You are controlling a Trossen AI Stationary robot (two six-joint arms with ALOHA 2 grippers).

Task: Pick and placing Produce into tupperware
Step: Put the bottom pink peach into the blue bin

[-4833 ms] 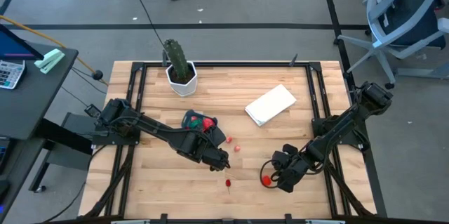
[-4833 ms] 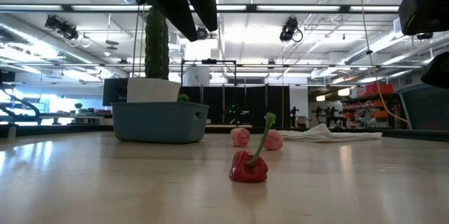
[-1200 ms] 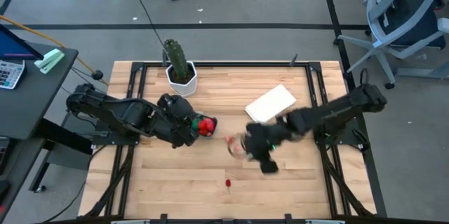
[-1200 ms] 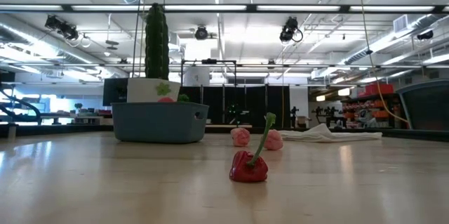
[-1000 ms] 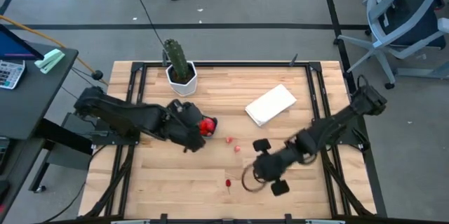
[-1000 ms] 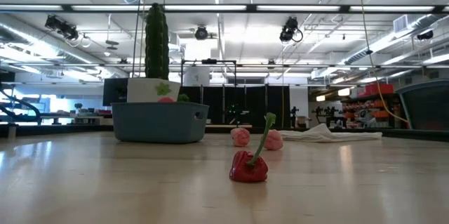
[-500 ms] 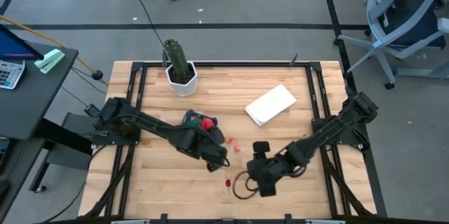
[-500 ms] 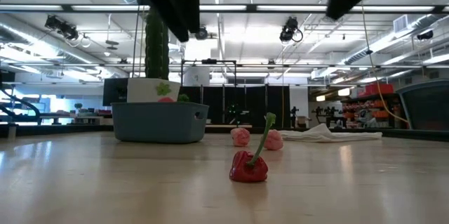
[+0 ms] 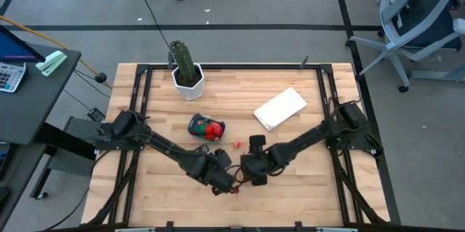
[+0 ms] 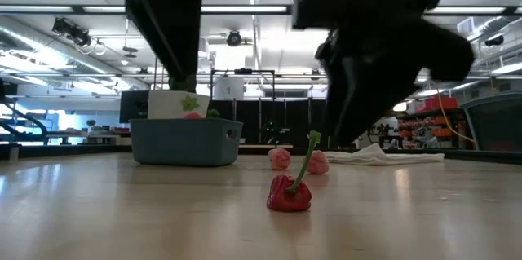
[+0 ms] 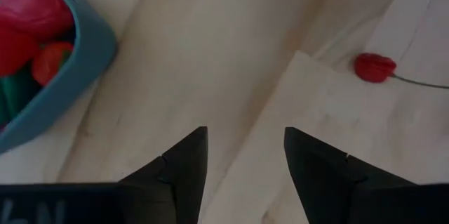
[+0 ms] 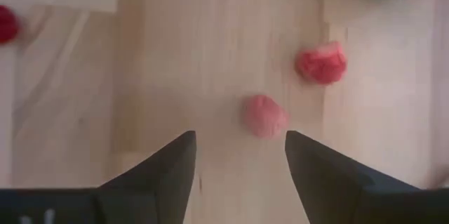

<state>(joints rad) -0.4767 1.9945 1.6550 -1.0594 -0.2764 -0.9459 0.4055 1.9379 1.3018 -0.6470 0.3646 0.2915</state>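
The teal tupperware is set on the counter, holding red and green produce. A red pepper is seen lying in front of the tupperware, just ahead of the released, empty left tool. Two pink pieces are seen just ahead of the released right tool. Since half a second ago, both tools have been brought closer together near the pepper.
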